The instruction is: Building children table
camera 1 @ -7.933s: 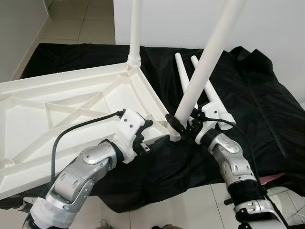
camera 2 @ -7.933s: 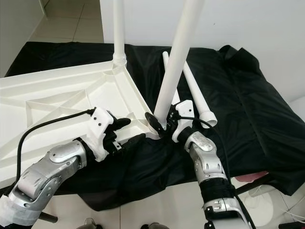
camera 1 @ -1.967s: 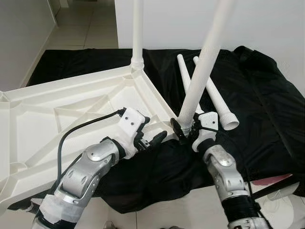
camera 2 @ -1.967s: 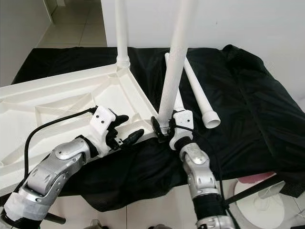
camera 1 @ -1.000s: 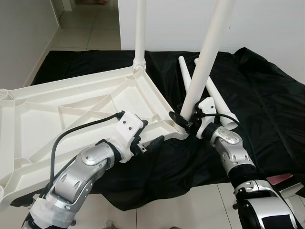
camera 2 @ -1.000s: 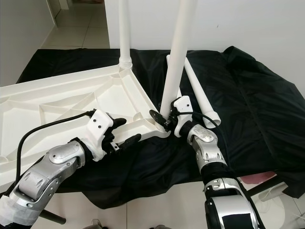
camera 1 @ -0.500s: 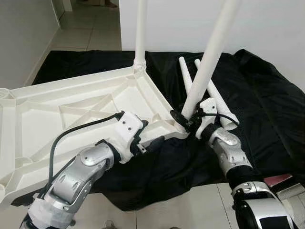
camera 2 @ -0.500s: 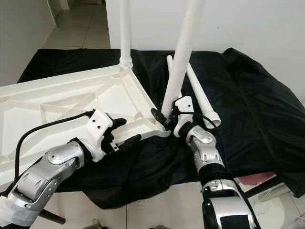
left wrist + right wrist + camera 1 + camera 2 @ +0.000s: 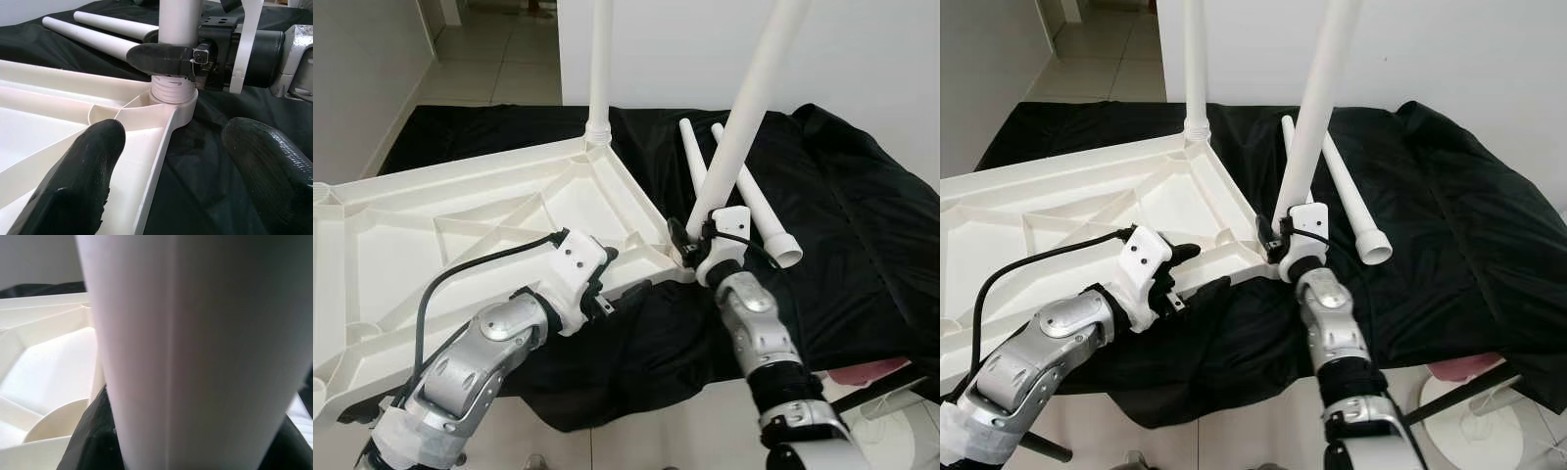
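The white tabletop [image 9: 460, 225] lies upside down on a black cloth. One white leg [image 9: 599, 69] stands upright in its far corner. A second leg [image 9: 744, 108] leans to the right out of the near corner socket [image 9: 172, 93], its threaded end in the socket. My right gripper [image 9: 690, 243] is shut on this leg's base; the leg [image 9: 186, 352] looms close in the right wrist view. My left gripper [image 9: 625, 274] is open, one finger [image 9: 83, 171] over the tabletop's rim and the other over the cloth, a short way from the socket.
Two loose legs [image 9: 744, 201] lie side by side on the black cloth [image 9: 862, 225] behind the right gripper. A white wall rises behind. Tiled floor runs along the front, with a white round base [image 9: 1474, 411] and a pink item [image 9: 881, 370] at the lower right.
My right forearm has swung in from the right to lie nearly straight below the leg's base, the gripper turning around the leg. The left arm and tabletop hold still.
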